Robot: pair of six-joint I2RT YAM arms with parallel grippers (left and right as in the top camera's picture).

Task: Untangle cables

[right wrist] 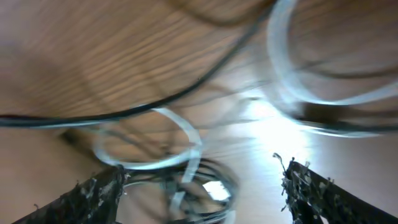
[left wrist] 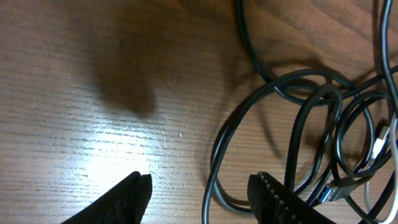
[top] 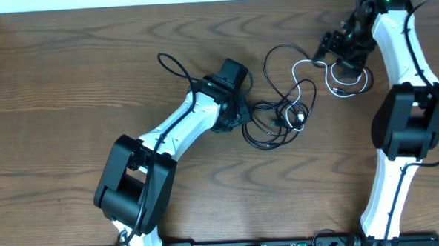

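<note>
A tangle of thin black cables (top: 275, 119) lies at the table's middle, with a white cable (top: 311, 82) running from it toward the right. My left gripper (top: 243, 116) is low at the tangle's left edge. In the left wrist view it (left wrist: 202, 186) is open, and one black cable loop (left wrist: 211, 180) lies between its fingers, touching neither; a blue plug (left wrist: 323, 196) shows beside the right finger. My right gripper (top: 343, 54) hovers over white loops at the far right. In the blurred right wrist view it (right wrist: 202, 180) is open, with white cable (right wrist: 186, 134) and a black cable (right wrist: 155, 107) below it.
One black cable runs along the left arm and loops above it. The right arm's white links (top: 402, 48) stand along the table's right side. The table's back edge (top: 199, 4) runs along the top.
</note>
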